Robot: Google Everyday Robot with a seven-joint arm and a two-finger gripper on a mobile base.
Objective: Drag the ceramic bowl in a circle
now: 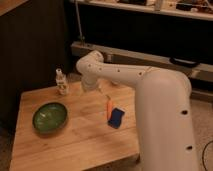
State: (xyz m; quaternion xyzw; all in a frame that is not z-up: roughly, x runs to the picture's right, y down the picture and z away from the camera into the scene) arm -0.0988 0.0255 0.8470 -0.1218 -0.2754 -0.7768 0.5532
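Cannot tell state of jaws, near the bottle [61, 82]. Well apart, toward the camera: ceramic bowl [50, 118], probably heavy, rigid, slick, chippable; best pinched at rim.

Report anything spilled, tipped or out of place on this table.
Nothing stands out. The ceramic bowl sits upright on the table, the small bottle stands upright, the blue and orange objects rest toward the right, and the gripper hangs beside the bottle, apart from the bowl.
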